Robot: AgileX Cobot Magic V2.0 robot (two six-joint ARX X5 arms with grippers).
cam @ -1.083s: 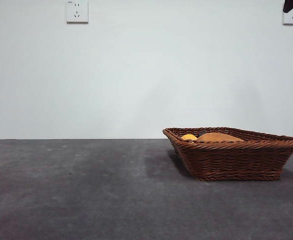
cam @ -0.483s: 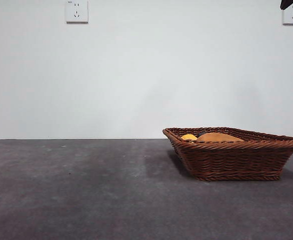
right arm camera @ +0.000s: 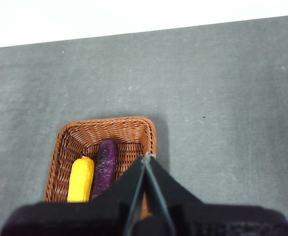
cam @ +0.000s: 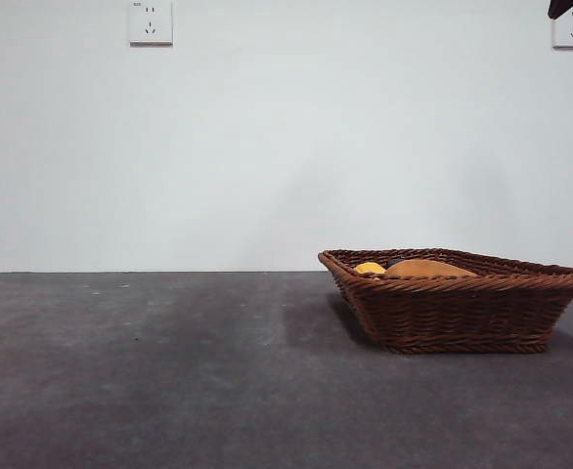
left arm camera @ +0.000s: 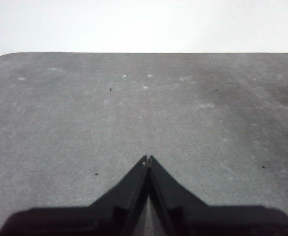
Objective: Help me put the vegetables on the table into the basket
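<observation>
Nothing has moved since half a second ago. I see yellow corn [right arm camera: 81, 179] and purple eggplant [right arm camera: 105, 166] inside the brown wicker basket [cam: 462, 313]; potato [cam: 428, 269] barely clears the rim. Left gripper [left arm camera: 147, 159] and right gripper [right arm camera: 146, 156] pinched closed, empty.

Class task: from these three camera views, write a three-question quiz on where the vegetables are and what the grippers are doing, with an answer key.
1. True or false: the corn lies inside the basket.
2. Multiple choice: what lies right beside the corn? A) eggplant B) carrot C) nothing
3. Fill in: the right gripper holds ____.

Key:
1. True; the front view also shows its yellow top above the rim.
2. A; the eggplant lies alongside it. The potato shows only in the front view.
3. Nothing; its fingers are shut and empty above the basket. The left gripper is shut too, over bare table.
</observation>
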